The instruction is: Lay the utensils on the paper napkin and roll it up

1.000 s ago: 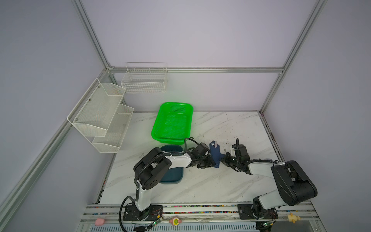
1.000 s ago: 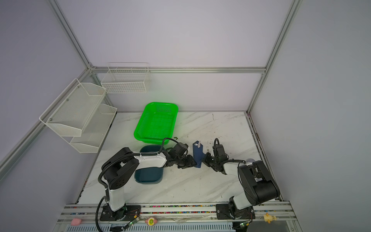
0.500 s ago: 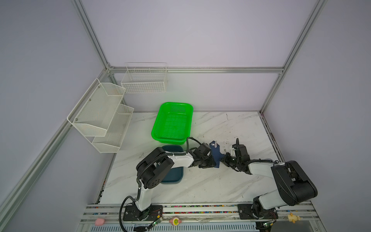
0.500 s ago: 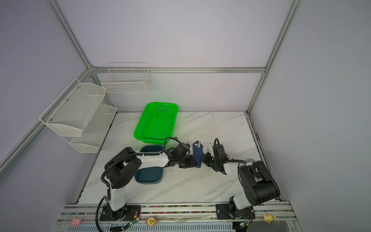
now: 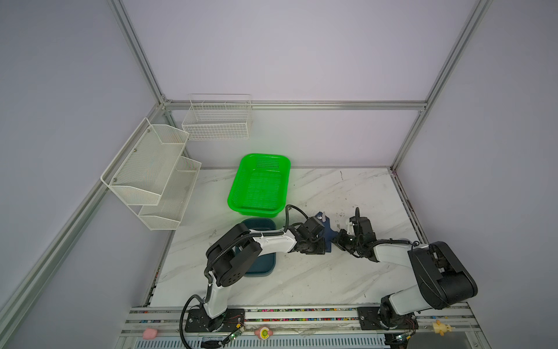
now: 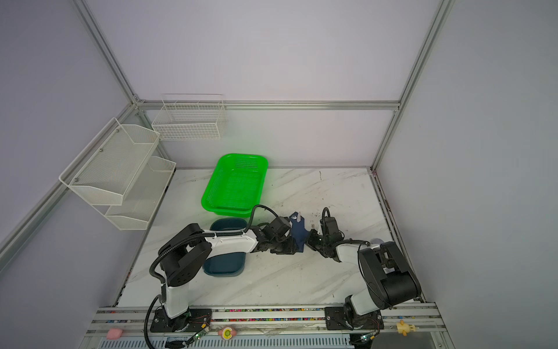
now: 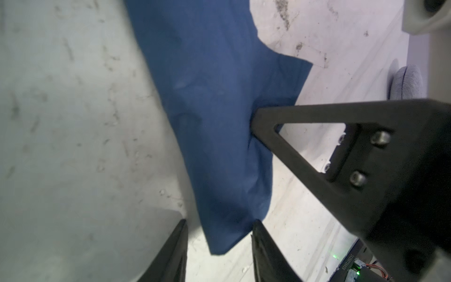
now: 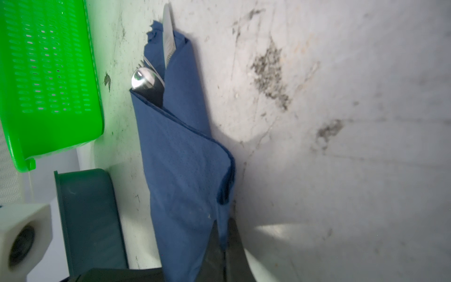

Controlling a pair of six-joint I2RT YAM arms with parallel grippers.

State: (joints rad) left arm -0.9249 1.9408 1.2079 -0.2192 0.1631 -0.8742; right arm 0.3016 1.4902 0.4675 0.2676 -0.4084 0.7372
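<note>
While right fingers (image 8: 235,246) pinch napkin (image 8: 180,171), left arm (image 5: 271,241) stretches low.

Navy napkin (image 8: 185,171), perforated green basket (image 8: 48,73)

Both arms stretched low toward the middle, left hand (image 7: 219,221) half spread, right hand (image 8: 221,234) pinched closed

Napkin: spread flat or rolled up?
Rolled, loosely. In the right wrist view the napkin wraps the utensils, whose tips poke out one end; the right pincer pinches a loose flap.
</note>
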